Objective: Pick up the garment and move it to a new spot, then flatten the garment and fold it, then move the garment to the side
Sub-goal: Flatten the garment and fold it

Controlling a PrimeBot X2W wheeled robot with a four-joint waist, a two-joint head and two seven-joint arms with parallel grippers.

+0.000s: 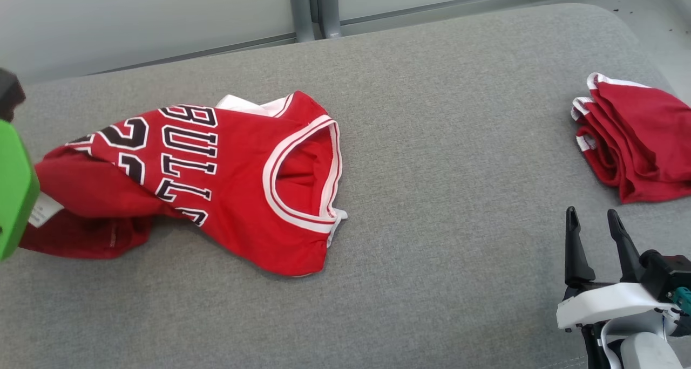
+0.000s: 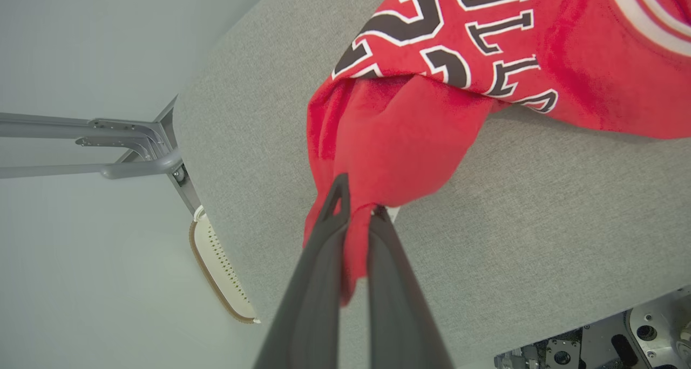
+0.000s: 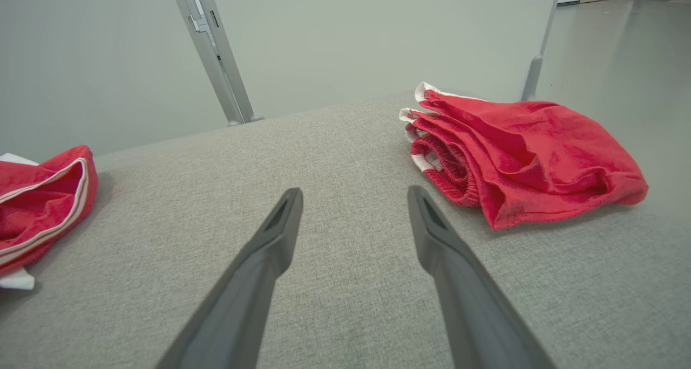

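Currently, the red jersey [image 1: 216,185] lies crumpled on the left half of the grey table [image 1: 459,142]. Its neck opening is turned toward the middle and its black-and-white lettering faces up. The lower end is bunched into a tail.

The left gripper [image 2: 359,207] is clamped on that tail, with a fold of red cloth pinched between its fingers. The grip sits over the table, near its left edge. In the left wrist view, a rounded corner and a grey metal frame [image 2: 129,153] show beyond that edge.

The right gripper [image 1: 591,212] stands over the front right of the table, its jaws wide apart with nothing between them and its fingers pointing toward the far edge. A folded red garment [image 1: 637,137] lies beyond it and to its right, close to the right edge and clear of the fingers.

A broad bare stretch of table separates the jersey's neck from the folded garment. Bare margins also run behind the jersey to the far edge and in front of it toward the near side.
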